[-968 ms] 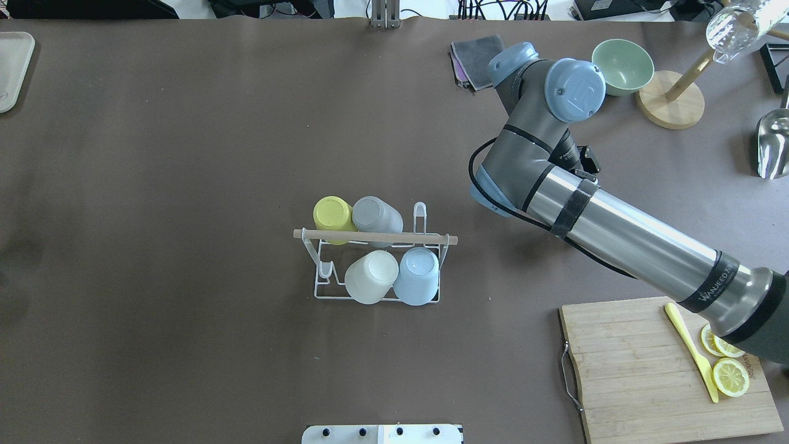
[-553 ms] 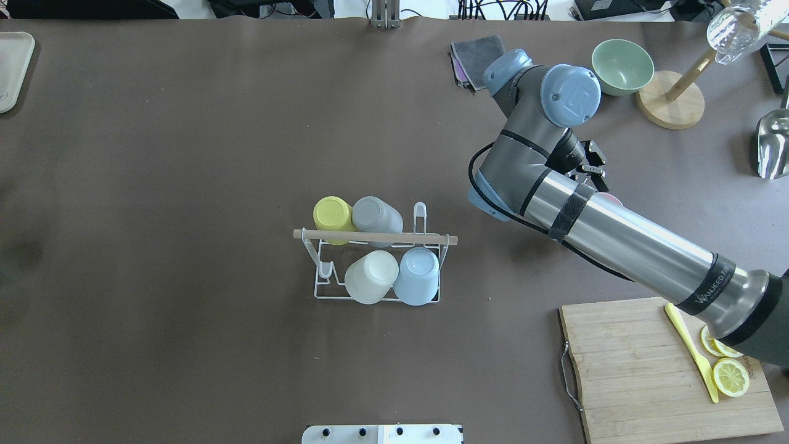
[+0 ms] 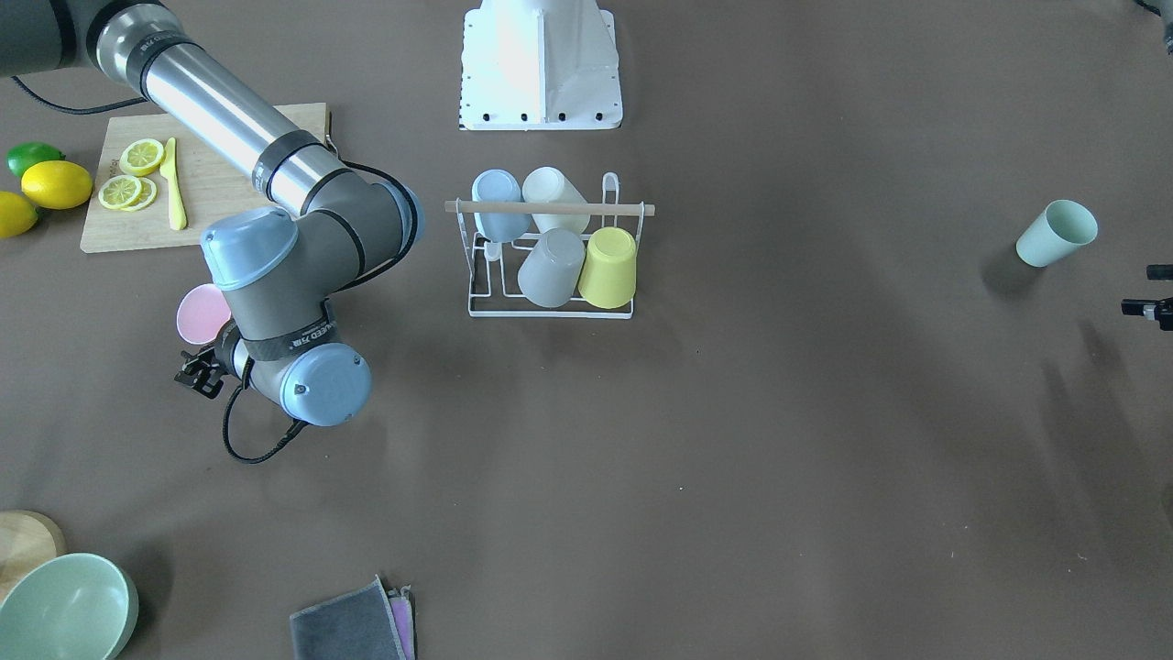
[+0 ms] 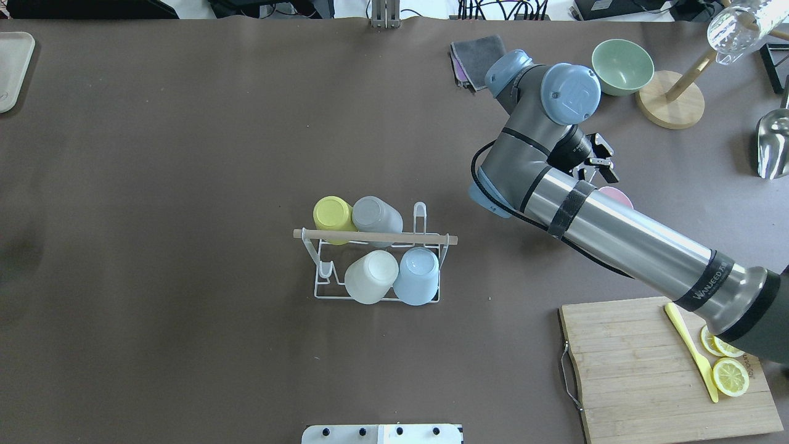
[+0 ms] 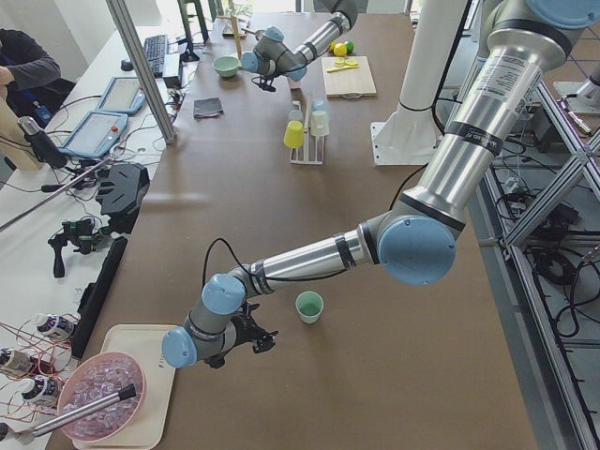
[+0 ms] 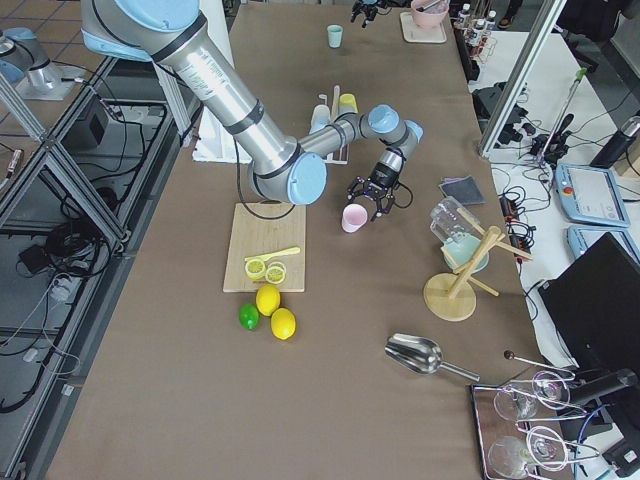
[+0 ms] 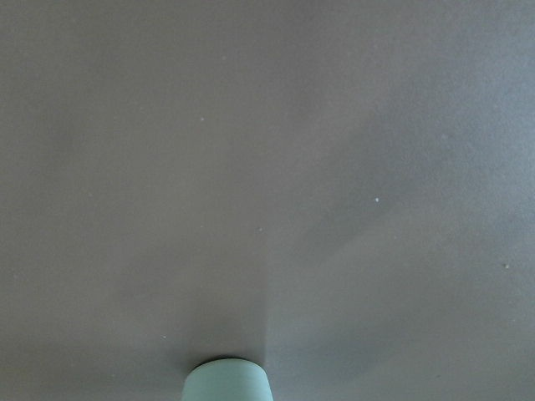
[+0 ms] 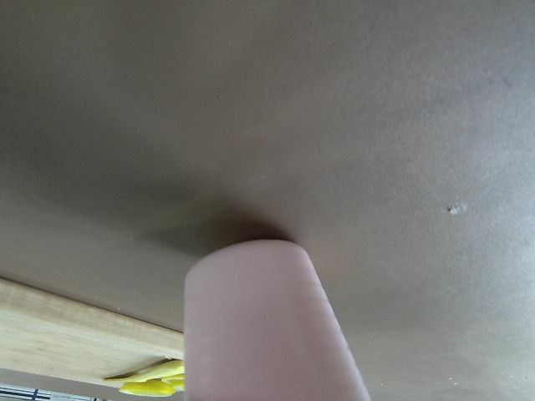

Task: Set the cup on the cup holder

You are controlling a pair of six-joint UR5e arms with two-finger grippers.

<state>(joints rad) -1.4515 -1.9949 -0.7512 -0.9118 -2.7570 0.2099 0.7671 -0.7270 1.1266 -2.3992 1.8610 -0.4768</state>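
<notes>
While the right gripper (image 4: 605, 161) hangs with its jaws spread and empty, the pink cup (image 4: 621, 196) stands just beside and below it. I would centre the cup's wall between the jaws before closing. The cup holder (image 4: 376, 236) sits well away from the claw.

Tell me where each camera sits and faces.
Front-facing: across the table, facing the robot, down on the cup holder; right arm at left.
Overhead: behind the robot, looking forward and down; right arm from right.
Exterior left: table's left end, looking along it; left arm, mint cup.
Exterior right: opposite end; right arm near, right end effector, pink cup.
Left wrist: down at mint cup; no body.
Right wrist: at pink cup; no body.
Front-facing and overhead share the cup holder.
</notes>
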